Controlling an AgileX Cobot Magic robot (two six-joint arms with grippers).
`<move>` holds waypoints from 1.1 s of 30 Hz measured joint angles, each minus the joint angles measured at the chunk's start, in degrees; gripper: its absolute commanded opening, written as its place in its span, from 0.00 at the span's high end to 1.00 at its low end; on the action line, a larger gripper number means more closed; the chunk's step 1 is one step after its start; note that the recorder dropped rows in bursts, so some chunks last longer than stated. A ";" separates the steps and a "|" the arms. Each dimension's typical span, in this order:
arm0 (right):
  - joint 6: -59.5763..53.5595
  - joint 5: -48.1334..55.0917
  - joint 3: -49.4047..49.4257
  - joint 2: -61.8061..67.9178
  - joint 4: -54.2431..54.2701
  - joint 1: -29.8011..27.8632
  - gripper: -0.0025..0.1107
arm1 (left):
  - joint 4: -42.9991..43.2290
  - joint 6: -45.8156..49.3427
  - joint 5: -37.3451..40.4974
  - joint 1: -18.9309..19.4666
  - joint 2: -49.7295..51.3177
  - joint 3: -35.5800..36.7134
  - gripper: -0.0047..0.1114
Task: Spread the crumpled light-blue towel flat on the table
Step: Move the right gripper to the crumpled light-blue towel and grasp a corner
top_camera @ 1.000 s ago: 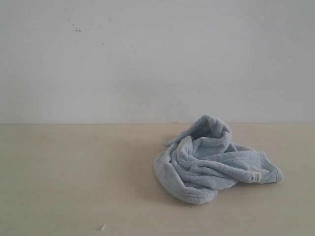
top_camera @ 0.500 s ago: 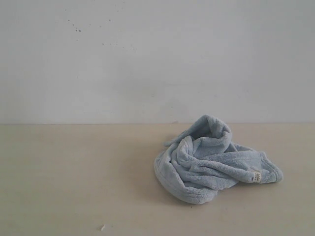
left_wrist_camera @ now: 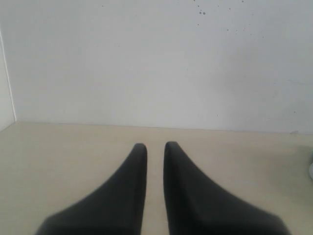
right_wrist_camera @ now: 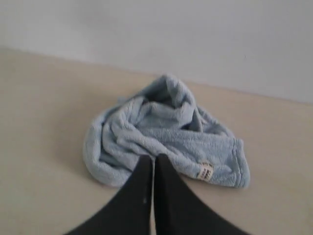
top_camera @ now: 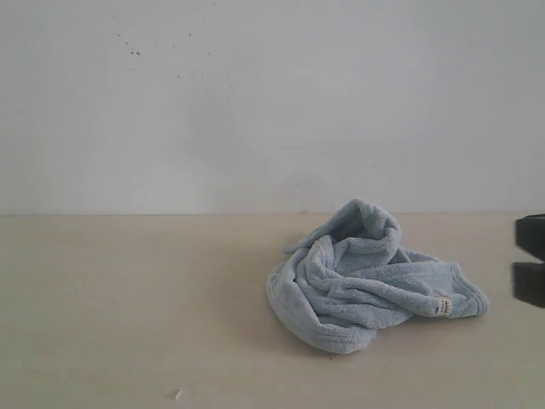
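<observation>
**Bench** (top_camera: 128, 298): wide, pale beige. It carries only the task item and one small white speck (top_camera: 177, 394) near the front edge, well apart from the cloth. A white wall (top_camera: 255, 102) stands behind.

**Towel** (top_camera: 366, 277): it lies on the bench right of centre in the exterior view, bunched into a rumpled heap. One fold stands up at the back and a hemmed edge curls round the front. No part is laid flat. Its small white label (top_camera: 443, 306) shows on the low right-hand lobe.

**Right hand** (right_wrist_camera: 153, 157): fingers pressed together and holding nothing. My wrist camera shows the tips above the near edge of the heap, beside the label. I cannot tell whether they touch the cloth. Two dark blocks (top_camera: 530, 260) at the right edge of the exterior view are, in my judgement, part of this arm.

**Left hand** (left_wrist_camera: 155, 146): fingers a narrow slit apart and holding nothing. It points over bare bench toward the wall, well clear of the towel.

**Progress**: I judge no spreading done. Every step is left: open a hand, take a corner or hem, draw the cloth out, and free and smooth the remaining folds.
</observation>
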 measured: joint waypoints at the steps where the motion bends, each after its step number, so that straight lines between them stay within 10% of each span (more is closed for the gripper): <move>1: -1.34 -0.14 -1.46 4.64 -0.47 0.11 0.97 | 0.00 0.00 0.00 0.00 0.00 0.00 0.84; 13: -0.31 2.34 -26.71 46.65 -7.46 -10.48 0.93 | 0.00 0.00 0.00 0.00 0.00 0.00 0.84; 20: -0.19 6.35 -38.18 59.74 -7.14 -13.49 0.48 | 0.00 0.00 0.00 0.00 0.00 0.00 0.84; 33: -0.93 7.55 -50.90 76.73 -1.14 -13.49 0.51 | 0.00 0.00 0.00 0.00 0.00 0.00 0.84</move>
